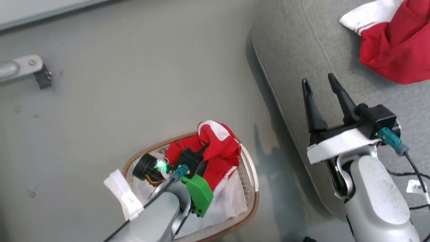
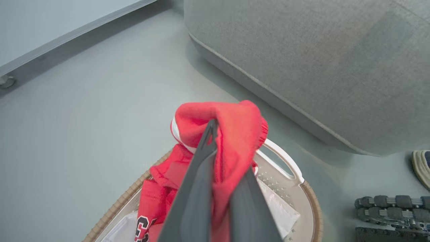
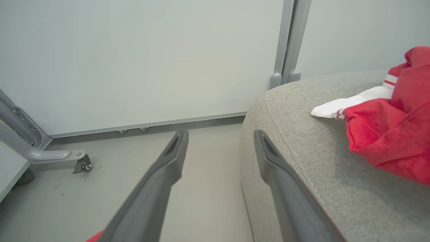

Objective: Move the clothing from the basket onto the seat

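Where the left arm reaches down over the floor (image 1: 134, 84), the left end effector (image 2: 223, 144) is closed narrow on a fold of the red jersey (image 1: 218, 144), which bunches over the fingertips while its lower part lies in the laundry basket (image 1: 256, 198) on the white cloth liner (image 1: 228, 201). A pinch at one fold probably serves to draw the whole garment clear of the rim.

To the right stands the grey sofa cushion (image 1: 302, 50), its seamed edge near the basket. The right end effector (image 1: 317, 79) hovers above that edge with its fingers spread wide and nothing between them, apparently kept out of the left arm's path. Further right, a second jersey (image 1: 393, 50) lies crumpled on the cushion, so the task appears partly done.

The left wrist view adds a black-and-white number (image 2: 142, 228) on the jersey's lower part, which the arm covers from the head. The right wrist view confirms the empty gap between its fingers and shows the second jersey's white trim resting flat on the fabric.
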### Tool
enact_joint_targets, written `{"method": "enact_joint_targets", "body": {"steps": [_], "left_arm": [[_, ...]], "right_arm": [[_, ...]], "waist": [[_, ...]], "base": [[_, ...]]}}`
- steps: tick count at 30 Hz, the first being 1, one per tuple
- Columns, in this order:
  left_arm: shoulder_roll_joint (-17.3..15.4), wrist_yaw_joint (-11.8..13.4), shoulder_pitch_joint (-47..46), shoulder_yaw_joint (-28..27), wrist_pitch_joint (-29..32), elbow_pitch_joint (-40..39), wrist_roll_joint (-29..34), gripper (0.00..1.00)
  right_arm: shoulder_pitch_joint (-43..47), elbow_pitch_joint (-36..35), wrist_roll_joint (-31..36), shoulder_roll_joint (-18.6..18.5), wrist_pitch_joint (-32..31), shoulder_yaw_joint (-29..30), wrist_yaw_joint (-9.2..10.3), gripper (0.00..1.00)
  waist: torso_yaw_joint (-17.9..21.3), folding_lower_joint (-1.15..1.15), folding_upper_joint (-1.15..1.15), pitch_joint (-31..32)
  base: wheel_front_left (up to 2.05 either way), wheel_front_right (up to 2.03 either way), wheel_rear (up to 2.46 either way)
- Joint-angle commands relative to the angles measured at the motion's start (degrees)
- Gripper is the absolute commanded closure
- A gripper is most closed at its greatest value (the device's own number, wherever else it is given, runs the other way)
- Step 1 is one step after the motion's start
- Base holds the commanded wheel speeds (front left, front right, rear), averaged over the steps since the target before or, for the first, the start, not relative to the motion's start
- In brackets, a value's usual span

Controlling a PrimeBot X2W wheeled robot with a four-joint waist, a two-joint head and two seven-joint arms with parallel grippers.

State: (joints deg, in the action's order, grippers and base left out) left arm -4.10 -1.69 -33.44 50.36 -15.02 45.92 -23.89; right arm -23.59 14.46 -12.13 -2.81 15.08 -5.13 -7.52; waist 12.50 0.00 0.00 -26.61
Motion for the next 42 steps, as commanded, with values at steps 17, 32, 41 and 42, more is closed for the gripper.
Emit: {"method": "enact_joint_targets", "body": {"steps": [17,32,41,42], "left_arm": [[0.9,-2.8,12.2,-17.7,-0.2,-19.1,7.7,1.00],[1.1,-3.7,10.5,-27.2,-0.2,-33.0,7.8,1.00],[1.2,-3.1,9.6,-27.7,-0.2,-35.3,7.1,1.00],[1.2,-3.0,9.6,-27.5,-0.2,-35.4,6.9,1.00]], "right_arm": [[9.0,3.1,1.7,-0.2,0.1,-0.5,0.06,0.00],[15.3,4.2,0.7,-0.2,0.1,-1.8,0.06,0.00],[16.3,4.0,1.5,-0.2,0.1,-5.5,0.06,0.00],[16.2,3.7,1.2,-0.2,0.1,-6.6,0.06,0.00]], "waist": [[-4.5,0.00,0.00,17.4],[-5.8,0.00,0.00,23.8],[-6.7,0.00,0.00,24.7],[-6.9,0.00,0.00,24.7]], "base": [[0.00,0.00,0.00],[0.00,0.00,0.00],[0.00,0.00,0.00],[0.00,0.00,0.00]]}}
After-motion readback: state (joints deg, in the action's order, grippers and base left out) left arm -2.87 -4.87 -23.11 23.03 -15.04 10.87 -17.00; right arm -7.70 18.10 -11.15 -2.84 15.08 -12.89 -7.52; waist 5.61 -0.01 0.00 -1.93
